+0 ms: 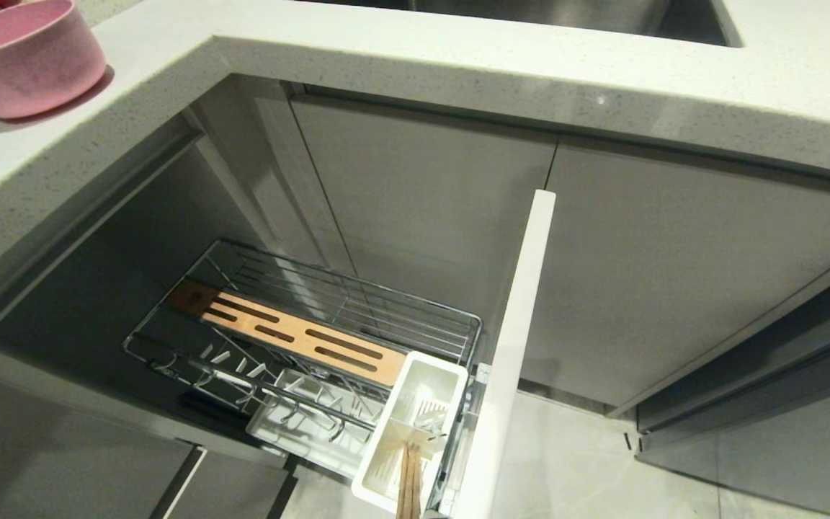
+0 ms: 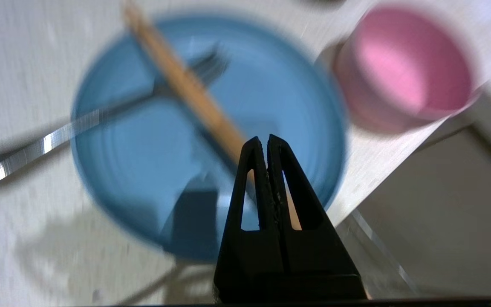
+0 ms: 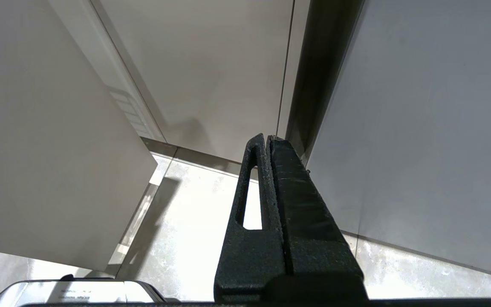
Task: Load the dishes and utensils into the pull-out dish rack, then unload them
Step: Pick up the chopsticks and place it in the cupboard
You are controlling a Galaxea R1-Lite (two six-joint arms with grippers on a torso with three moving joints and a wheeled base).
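1. Left hand (image 2: 267, 140), fingers pressed together and holding nothing, hangs over the blue plate (image 2: 151, 170) on the bench (image 2: 15, 64).
2. A chopstick (image 2: 186, 85) and fork (image 2: 100, 115) lie across that plate; the pink bowl (image 2: 403, 68) stands just beside it.
3. The dish rack (image 1: 300, 339) is pulled out below the bench, chopsticks (image 1: 409, 483) in its white cup (image 1: 415, 425).
4. Right hand (image 3: 268, 140), pressed together, hangs by the cabinet doors (image 3: 420, 128).

The left gripper (image 2: 267, 138) stands in the lower middle of the frame, its two black fingers pressed together with no gap between them. Behind it a round light-blue plate (image 2: 143, 170) lies flat on a pale speckled countertop (image 2: 19, 85) and fills the centre. A light wooden chopstick (image 2: 186, 85) lies across the plate from the top of the frame down toward the gripper tips. A silver fork (image 2: 58, 136) crosses under it, the prongs on the plate and the handle going out to the left edge. A pink bowl (image 2: 403, 68) stands in the upper right, near the plate. The scene behind the gripper is blurred.
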